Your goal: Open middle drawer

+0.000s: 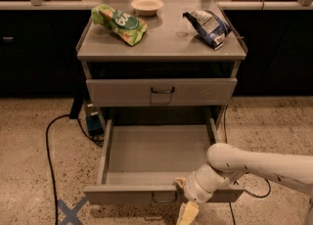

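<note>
The middle drawer is pulled far out of the grey cabinet, showing a bare grey floor inside. Its front panel faces the camera, with a small dark wire pull at its centre. My gripper sits at the right part of that front panel, just right of the pull, on the end of my white arm, which comes in from the right. The arm's wrist hides part of the panel. Above, the taller-fronted drawer is pushed in.
On the cabinet top lie a green snack bag, a small white bowl and a blue-white chip bag. A black cable curls over the speckled floor at left. Blue tape marks the floor.
</note>
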Robot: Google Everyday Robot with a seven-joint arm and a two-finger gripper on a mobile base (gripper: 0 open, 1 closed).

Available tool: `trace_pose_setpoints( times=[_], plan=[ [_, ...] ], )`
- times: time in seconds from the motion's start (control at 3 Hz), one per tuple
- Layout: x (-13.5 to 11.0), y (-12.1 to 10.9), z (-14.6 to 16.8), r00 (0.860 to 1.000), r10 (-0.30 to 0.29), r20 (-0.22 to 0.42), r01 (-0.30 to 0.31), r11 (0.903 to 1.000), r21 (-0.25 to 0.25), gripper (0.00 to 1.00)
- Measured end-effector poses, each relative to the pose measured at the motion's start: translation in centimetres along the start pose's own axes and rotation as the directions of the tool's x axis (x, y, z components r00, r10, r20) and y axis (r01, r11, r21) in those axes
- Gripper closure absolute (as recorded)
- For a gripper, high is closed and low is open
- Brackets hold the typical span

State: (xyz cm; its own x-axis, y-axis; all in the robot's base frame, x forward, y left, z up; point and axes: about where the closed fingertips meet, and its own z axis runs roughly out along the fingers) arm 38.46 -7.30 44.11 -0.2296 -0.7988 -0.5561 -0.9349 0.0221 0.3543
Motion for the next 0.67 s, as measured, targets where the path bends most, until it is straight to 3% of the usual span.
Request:
trace_pose_setpoints(
  times=[0.33, 0.67],
  plan=[
    [0.3, 2.1, -0.1, 0.999, 0.020, 0.028, -0.018, 0.9987, -0.048, 0.00],
    [0.6, 4.5, 0.2, 0.993, 0.103, 0.052, -0.096, 0.9880, -0.120, 0.00]
  ],
)
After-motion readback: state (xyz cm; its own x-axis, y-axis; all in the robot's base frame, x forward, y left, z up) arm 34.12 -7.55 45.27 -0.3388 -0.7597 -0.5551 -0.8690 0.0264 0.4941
